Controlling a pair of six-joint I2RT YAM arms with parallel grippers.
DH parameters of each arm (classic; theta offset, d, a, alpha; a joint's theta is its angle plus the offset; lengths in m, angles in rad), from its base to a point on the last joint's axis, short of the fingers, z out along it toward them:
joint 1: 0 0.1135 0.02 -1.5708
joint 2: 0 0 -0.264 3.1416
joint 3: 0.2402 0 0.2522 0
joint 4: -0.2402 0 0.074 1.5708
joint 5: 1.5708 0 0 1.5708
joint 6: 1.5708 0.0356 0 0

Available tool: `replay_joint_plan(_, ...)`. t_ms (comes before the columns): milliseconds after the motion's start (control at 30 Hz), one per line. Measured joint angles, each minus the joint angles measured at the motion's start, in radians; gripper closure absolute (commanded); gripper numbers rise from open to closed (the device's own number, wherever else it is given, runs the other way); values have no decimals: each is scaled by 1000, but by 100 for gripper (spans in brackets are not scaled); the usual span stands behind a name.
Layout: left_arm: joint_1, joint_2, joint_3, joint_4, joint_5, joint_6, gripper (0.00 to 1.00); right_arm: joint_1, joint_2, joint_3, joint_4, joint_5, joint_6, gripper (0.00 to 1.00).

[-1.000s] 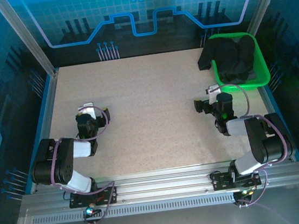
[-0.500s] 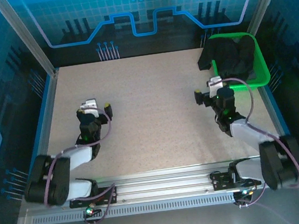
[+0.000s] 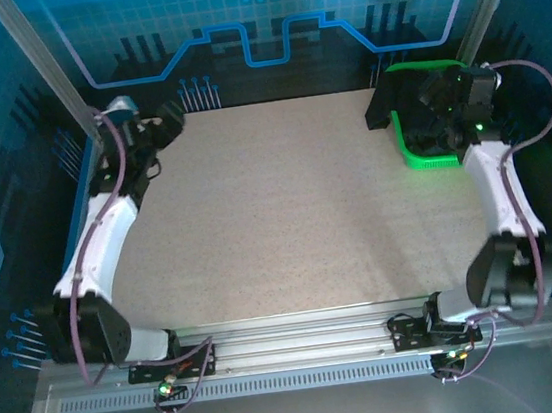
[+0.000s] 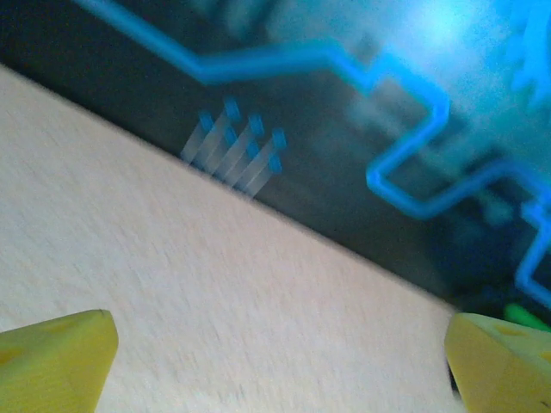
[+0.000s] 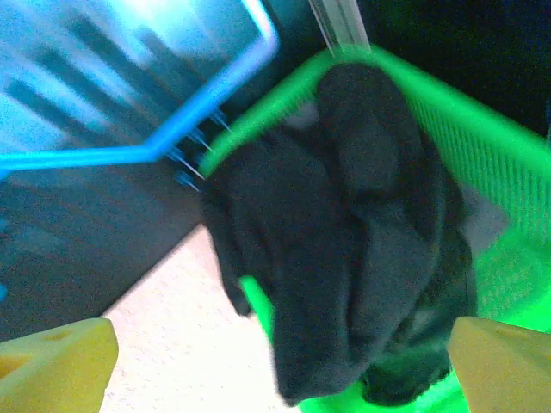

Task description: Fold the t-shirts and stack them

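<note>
Picking step, I judge: the right end effector (image 5: 275, 370), released wide, hovers before the t-shirts (image 5: 344, 232) in the basket (image 5: 508, 172) just ahead. Next it should descend and pinch one. The left end effector (image 4: 275, 361) is released too.

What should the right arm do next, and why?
Probably lower the right hand onto the t-shirts heaped in the green basket and close on the top layer. The hand is open and hovers just above the pile, gripping nothing yet.
</note>
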Motion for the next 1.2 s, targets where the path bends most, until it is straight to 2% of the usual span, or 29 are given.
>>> replay_joint_plan(133,-114,80,19,-109,137,-53,1,-73,188,19,-32,-107,108,0)
replay_joint_plan(233,-172,80,19,-145,202,-80,1,-85,283,55,-42,-162,174,0)
replay_joint_plan(333,-193,70,13,-146,243,-107,1,-82,346,93,-38,-205,241,1)
replay_joint_plan(400,-194,54,0,-146,258,-126,3,-80,376,113,-27,-222,282,8)
replay_joint_plan(433,-194,46,-7,-147,264,-130,4,-80,389,119,-20,-230,299,16)
replay_joint_plan(600,-194,9,-40,-146,280,-157,14,-76,434,127,14,-248,373,90)
replay_joint_plan(633,-194,3,-48,-146,283,-159,16,-72,429,116,33,-243,381,95)
replay_joint_plan(700,-194,-1,-58,-146,289,-169,19,-53,393,73,65,-214,395,100)
replay_joint_plan(900,-198,-1,-67,-140,294,-183,24,64,130,-50,58,-72,398,100)
replay_joint_plan(1067,-207,7,-67,-129,297,-184,26,157,-71,-27,46,2,338,100)
replay_joint_plan(1200,-209,28,-67,-127,297,-192,27,203,-93,70,42,12,277,100)
